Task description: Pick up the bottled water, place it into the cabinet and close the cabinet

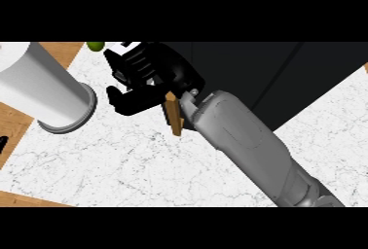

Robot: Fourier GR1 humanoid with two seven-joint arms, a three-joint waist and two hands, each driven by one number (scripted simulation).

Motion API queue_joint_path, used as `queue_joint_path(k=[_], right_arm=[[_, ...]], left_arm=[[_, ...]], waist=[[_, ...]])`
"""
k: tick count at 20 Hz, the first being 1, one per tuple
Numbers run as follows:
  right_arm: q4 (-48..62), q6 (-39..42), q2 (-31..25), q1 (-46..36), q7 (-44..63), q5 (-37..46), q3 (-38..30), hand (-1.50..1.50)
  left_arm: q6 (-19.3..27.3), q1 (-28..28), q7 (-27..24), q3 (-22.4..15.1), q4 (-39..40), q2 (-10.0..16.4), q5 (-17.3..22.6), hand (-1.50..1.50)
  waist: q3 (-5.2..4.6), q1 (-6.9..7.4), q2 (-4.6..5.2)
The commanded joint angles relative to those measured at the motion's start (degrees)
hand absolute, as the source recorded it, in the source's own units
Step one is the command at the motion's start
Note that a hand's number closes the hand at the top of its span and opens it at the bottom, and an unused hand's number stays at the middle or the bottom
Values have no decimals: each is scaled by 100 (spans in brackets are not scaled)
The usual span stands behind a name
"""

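My right forearm comes in from the lower right and crosses the counter to the top middle. My right hand [147, 73] is curled there, its thumb [129, 103] bent below. A white piece [123, 47] of the bottled water shows at the hand's upper left; the hand hides the rest. Just below the wrist stands the cabinet door's wooden handle, with the hand to its upper left. The cabinet's dark body [287, 73] fills the upper right. A black sliver [2, 144] at the left edge may be my left hand.
A tall white cylinder [43, 87] with a grey rim stands at the left, close to the hand. A small green object [95, 46] lies by the top band. White marble counter [144, 165] spreads below, with wooden borders at the left and lower left.
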Motion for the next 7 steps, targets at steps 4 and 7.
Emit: queue_joint_path(k=[4,7], right_arm=[[929,-1088,-12,-485,-527,-235,-865,-150],[995,-1224,-41,-617,-638,-385,-782,-150]], left_arm=[[-39,201,-60,73,-57,-58,29,-150],[-14,202,-76,-31,-176,-146,-48,-150]], waist=[[26,-56,167],[28,-110,167]])
